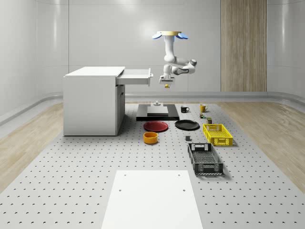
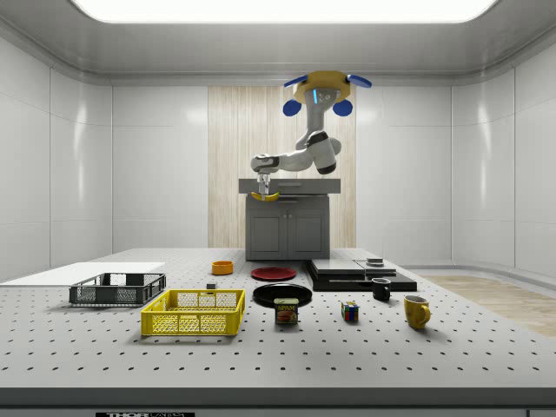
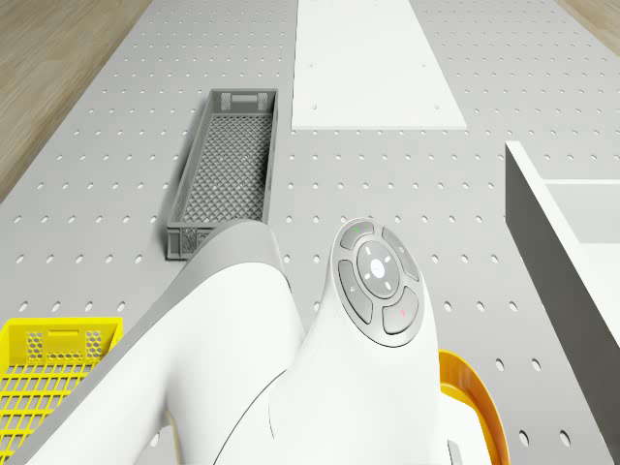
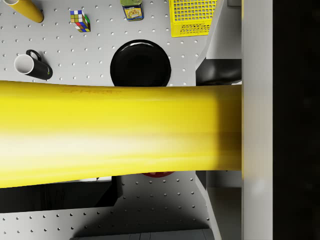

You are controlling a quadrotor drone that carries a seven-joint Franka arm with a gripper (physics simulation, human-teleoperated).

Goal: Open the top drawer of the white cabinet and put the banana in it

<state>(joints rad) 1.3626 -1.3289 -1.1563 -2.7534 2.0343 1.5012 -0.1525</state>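
We are hovering the drone (image 1: 170, 35) beside the open drawer (image 1: 137, 76), our gripper (image 1: 165, 85) clamping the banana (image 2: 264, 196) just off the drawer's front, above the table (image 1: 71, 162).

Whole-scene view: high and far back, facing the white cabinet (image 1: 93, 101) and rear wall across the pegboard table (image 1: 71, 162). Side view: low at table level, facing the cabinet's front (image 2: 287, 224) from far off, sharing the yellow basket (image 2: 194, 312) and grey crate (image 2: 117, 288). Drone view: steeply down past the arm (image 3: 291, 358); wrist view: straight down, very close to the banana (image 4: 120, 132).
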